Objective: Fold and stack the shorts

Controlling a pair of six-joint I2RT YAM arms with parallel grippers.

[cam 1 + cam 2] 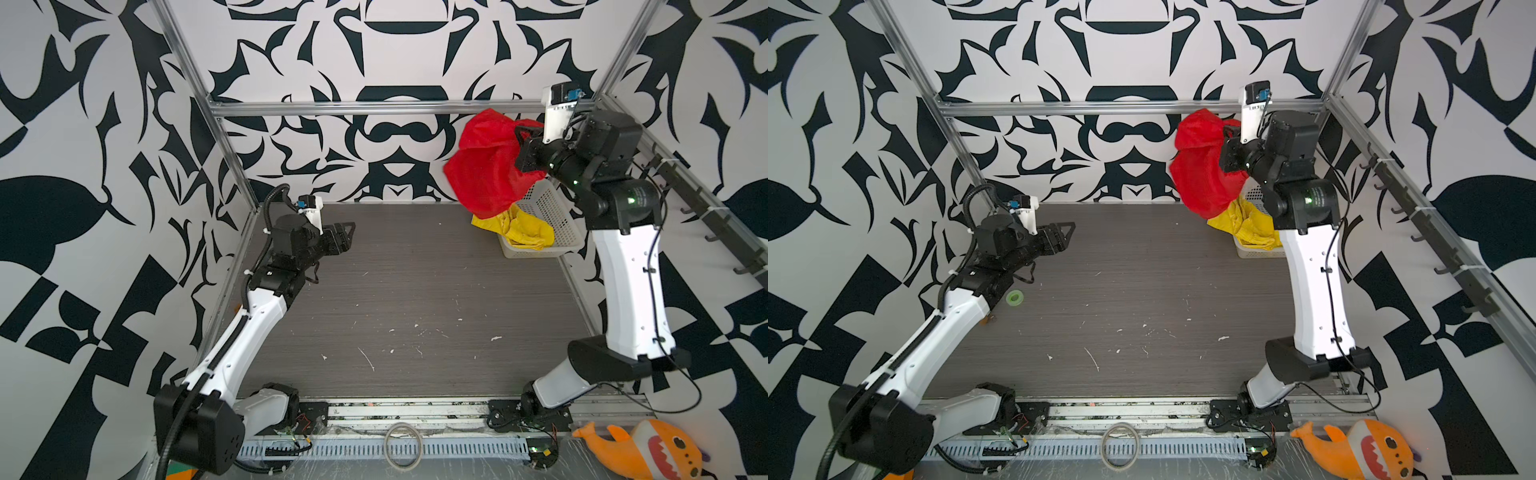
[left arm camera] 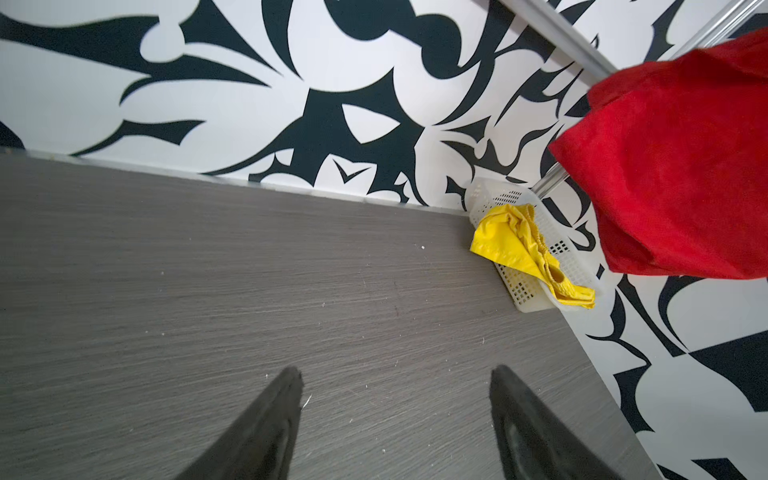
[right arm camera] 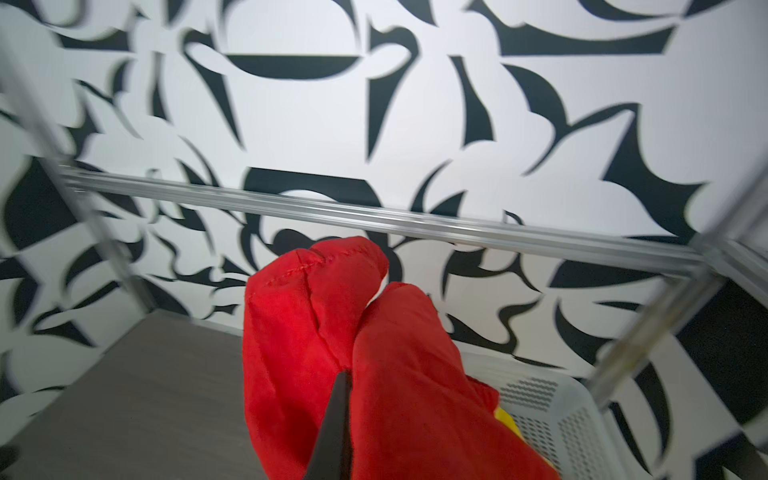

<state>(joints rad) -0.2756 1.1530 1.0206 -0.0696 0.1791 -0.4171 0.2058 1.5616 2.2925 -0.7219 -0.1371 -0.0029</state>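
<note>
The red shorts [image 1: 488, 166] [image 1: 1204, 166] [image 2: 673, 166] [image 3: 353, 353] hang bunched in the air at the back right, above the basket, with my right gripper [image 1: 524, 135] [image 1: 1230, 135] [image 3: 347, 380] shut on their upper fold. The yellow shorts [image 1: 519, 228] [image 1: 1246, 226] [image 2: 519, 245] lie crumpled in the white basket [image 1: 552, 216] [image 2: 569, 257] [image 3: 552, 411], spilling over its near corner. My left gripper [image 1: 347, 235] [image 1: 1065, 235] [image 2: 397, 374] hovers open over the left back of the table with nothing between its fingers.
A dark wood-grain table [image 1: 415, 311] fills the floor of the cell, with metal frame rails [image 1: 374, 108] around it. An orange plush shark [image 1: 648, 451] lies at the front right, outside the table. A green tape roll [image 1: 1014, 296] sits by the left arm.
</note>
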